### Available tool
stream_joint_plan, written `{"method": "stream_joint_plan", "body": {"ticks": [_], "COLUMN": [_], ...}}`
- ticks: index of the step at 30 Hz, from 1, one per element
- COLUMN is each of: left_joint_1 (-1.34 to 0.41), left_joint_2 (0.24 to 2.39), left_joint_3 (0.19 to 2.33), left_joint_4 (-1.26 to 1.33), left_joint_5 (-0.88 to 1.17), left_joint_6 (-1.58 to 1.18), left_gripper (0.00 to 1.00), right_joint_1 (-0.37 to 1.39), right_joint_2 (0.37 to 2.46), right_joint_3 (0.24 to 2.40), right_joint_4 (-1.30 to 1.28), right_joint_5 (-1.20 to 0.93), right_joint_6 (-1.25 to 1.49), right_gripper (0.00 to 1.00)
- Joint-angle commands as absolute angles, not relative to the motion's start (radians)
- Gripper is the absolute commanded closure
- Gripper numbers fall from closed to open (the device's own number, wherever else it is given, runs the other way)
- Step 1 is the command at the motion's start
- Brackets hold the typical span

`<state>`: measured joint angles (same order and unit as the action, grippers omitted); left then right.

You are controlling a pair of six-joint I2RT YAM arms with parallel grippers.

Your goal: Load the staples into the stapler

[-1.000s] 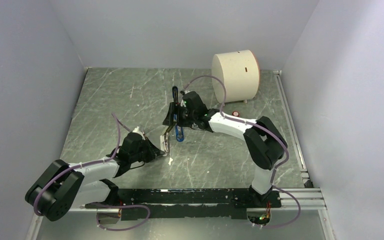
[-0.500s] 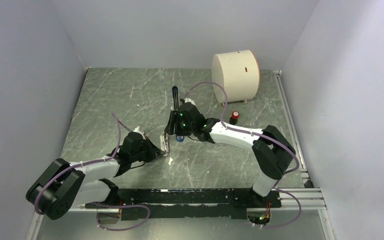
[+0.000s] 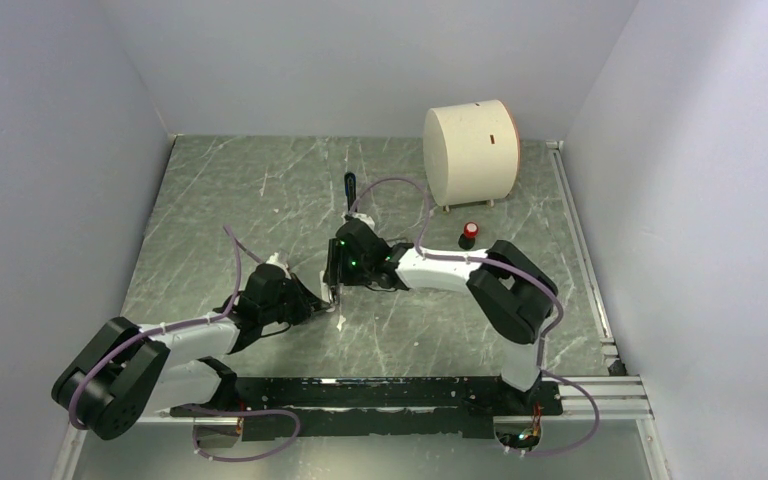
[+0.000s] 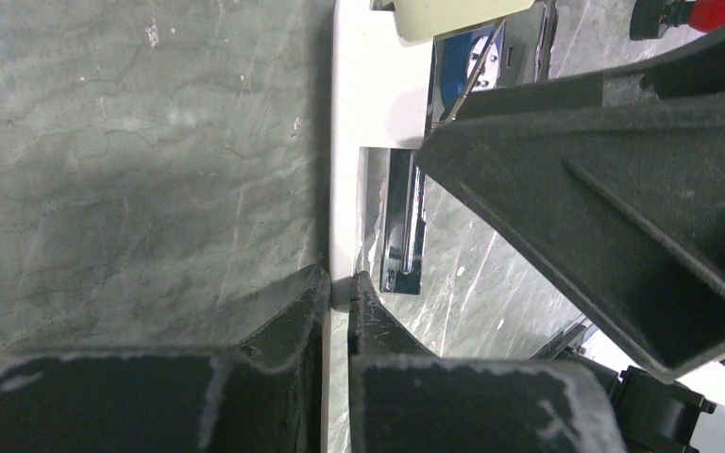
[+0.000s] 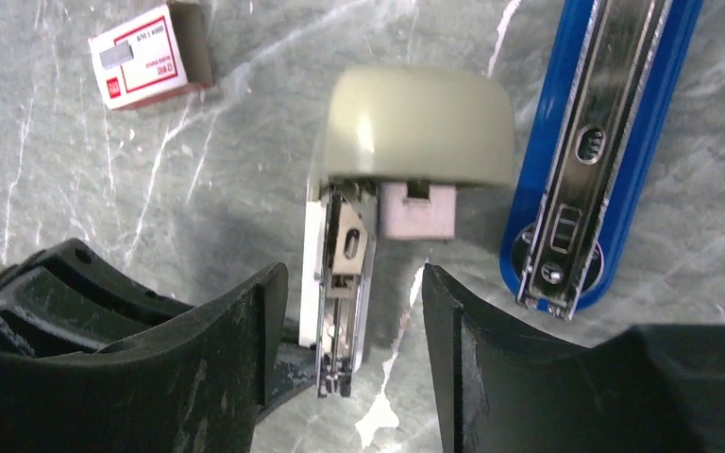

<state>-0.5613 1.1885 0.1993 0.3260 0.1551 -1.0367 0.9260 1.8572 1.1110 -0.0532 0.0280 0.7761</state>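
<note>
The blue stapler [image 5: 531, 212] lies flat with its grey metal rail upward. Its thin black arm [image 3: 350, 187] sticks out beyond my right gripper, which covers the blue body from above. My left gripper [image 4: 340, 283] is shut on the white side plate [image 4: 349, 189] of a separate cream-capped piece [image 5: 415, 123] with a bright metal channel [image 5: 340, 311]. My right gripper [image 5: 354, 349] is open, its fingers on either side of that channel and not touching it. A red-and-white staple box [image 5: 146, 57] lies nearby; no loose staples show.
A big cream cylinder [image 3: 472, 150] stands at the back right. A small red-topped item [image 3: 470, 232] sits in front of it. Grey walls close the table on three sides. The two grippers [image 3: 332, 285] nearly touch at mid-table.
My right gripper has come down and toward the front to the piece held by the left gripper, covering the blue stapler from above. Its jaws have narrowed. The left arm has stayed put.
</note>
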Motion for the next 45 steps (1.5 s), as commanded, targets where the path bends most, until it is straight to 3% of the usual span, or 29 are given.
{"method": "stream_joint_plan", "body": {"ticks": [1,6,14,16,22,25,32,45], "left_joint_1": [-0.558,-0.558,-0.558,-0.557,-0.558,-0.558,-0.558,-0.558], "left_joint_2": [1.182,1.173,1.166,1.157,1.095,1.051,0.940,0.771], "left_joint_3": [0.189,0.186,0.182,0.185,0.198,0.207,0.276,0.426], "left_joint_4": [0.294,0.290,0.286,0.280,0.177,0.122,-0.071,-0.380], "left_joint_5": [0.173,0.168,0.175,0.180,0.120,0.078,-0.034,-0.234], "left_joint_6": [-1.037,-1.037,-1.031,-1.025,-1.022,-1.016,-0.978,-0.945], "left_gripper": [0.95,0.95,0.94,0.89,0.61,0.54,0.46,0.46], "right_joint_1": [0.928,0.928,0.927,0.929,0.944,0.954,0.981,1.018], "right_joint_2": [1.904,1.946,1.949,1.950,1.960,1.981,2.065,2.207], "right_joint_3": [1.168,1.187,1.185,1.196,1.259,1.310,1.450,1.665], "right_joint_4": [-0.049,-0.047,-0.035,-0.049,-0.146,-0.213,-0.320,-0.414], "right_joint_5": [0.055,0.032,0.024,0.045,0.184,0.268,0.379,0.455], "right_joint_6": [0.760,0.755,0.746,0.736,0.666,0.626,0.555,0.550], "right_gripper": [0.43,0.50,0.76,0.80,0.82,0.82,0.81,0.76]}}
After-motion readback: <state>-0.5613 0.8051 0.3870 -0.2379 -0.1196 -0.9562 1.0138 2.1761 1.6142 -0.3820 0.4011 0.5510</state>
